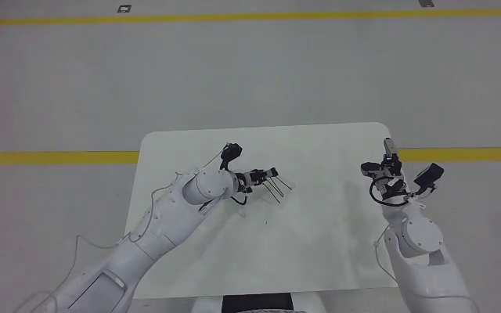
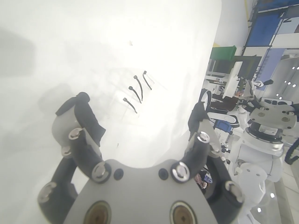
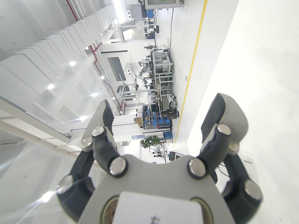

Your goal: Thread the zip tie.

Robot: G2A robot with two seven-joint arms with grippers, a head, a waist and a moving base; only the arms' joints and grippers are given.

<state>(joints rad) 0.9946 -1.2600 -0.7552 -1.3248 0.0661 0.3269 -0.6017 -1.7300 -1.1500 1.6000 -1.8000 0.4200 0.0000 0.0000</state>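
Zip ties (image 2: 139, 87), four: black, lay side by side on the white table (image 1: 329, 235), just ahead of the left gripper (image 2: 140, 115), fingers apart, empty; heads were distinct in left wrist view, mere strokes from the top; right gripper (image 3: 161, 108), fingers apart, empty, sat near the table's right edge.

White table (image 1: 329, 156); four black zip ties (image 2: 139, 86) lying side by side.

Our left gripper (image 2: 140, 104) hangs, fingers spread, over the middle of the table (image 1: 329, 235); our right gripper (image 3: 162, 103), likewise spread, sits at its right edge.
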